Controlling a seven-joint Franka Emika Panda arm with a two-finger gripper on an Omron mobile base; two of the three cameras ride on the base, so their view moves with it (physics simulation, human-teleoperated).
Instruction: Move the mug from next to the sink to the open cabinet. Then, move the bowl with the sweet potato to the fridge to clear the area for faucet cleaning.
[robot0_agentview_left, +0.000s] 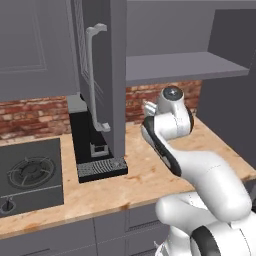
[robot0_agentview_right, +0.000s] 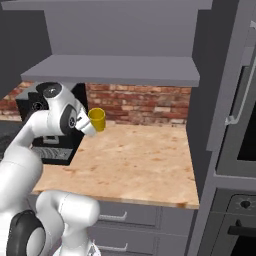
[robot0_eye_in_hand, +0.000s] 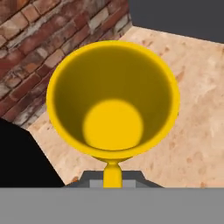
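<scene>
My gripper (robot0_agentview_right: 89, 123) is shut on the handle of the small yellow mug (robot0_agentview_right: 97, 119) and holds it in the air over the wooden counter (robot0_agentview_right: 135, 160), just below the open cabinet's grey shelf (robot0_agentview_right: 115, 70). In the hand view I look straight into the mug (robot0_eye_in_hand: 113, 100); its handle runs down between my fingertips, where the gripper (robot0_eye_in_hand: 112, 180) clamps it. The open cabinet's door (robot0_agentview_left: 107, 75), with its long bar handle (robot0_agentview_left: 92, 75), stands swung out left of the shelf (robot0_agentview_left: 185, 67). The sink, bowl, sweet potato, fridge and faucet are out of view.
A black coffee machine (robot0_agentview_left: 95, 145) stands on the counter at the left, close beside the arm. A stove top (robot0_agentview_left: 30, 172) lies further left. A tall oven column (robot0_agentview_right: 235, 130) bounds the counter on the right. Red brick wall (robot0_agentview_right: 145, 105) runs behind.
</scene>
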